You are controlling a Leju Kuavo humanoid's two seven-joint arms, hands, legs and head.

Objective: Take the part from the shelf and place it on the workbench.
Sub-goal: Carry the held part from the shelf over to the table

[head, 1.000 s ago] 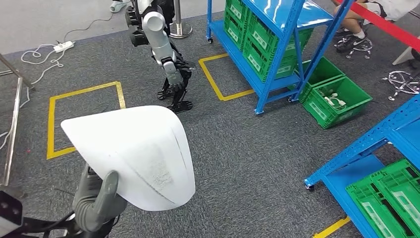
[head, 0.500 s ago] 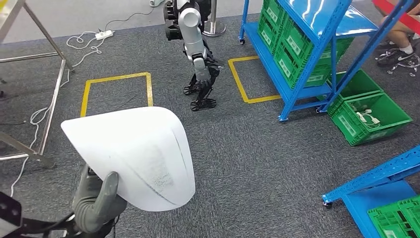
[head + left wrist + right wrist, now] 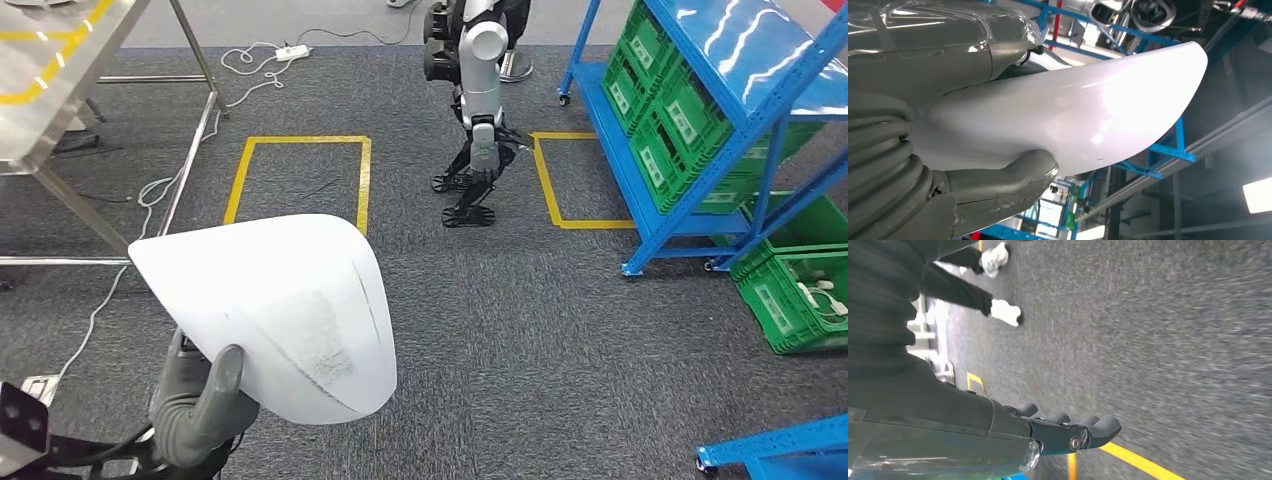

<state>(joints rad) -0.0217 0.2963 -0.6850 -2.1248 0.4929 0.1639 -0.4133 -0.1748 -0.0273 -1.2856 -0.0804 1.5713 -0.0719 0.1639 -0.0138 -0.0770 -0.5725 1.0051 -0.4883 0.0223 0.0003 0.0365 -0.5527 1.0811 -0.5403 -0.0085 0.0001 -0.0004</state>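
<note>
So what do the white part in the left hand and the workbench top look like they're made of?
White part: likely moulded plastic or painted panel, smooth and glossy, with bright sheen in the left wrist view; one rougher matte patch shows in the head view. The left hand grips its edge. Workbench: looks like brushed metal, grey and dully reflective, on thin metal legs.

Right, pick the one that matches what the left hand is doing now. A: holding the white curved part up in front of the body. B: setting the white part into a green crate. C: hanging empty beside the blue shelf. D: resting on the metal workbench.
A: the left hand grips the white curved part from below, its thumb wrapped over the part's edge, above the grey carpet.
</note>
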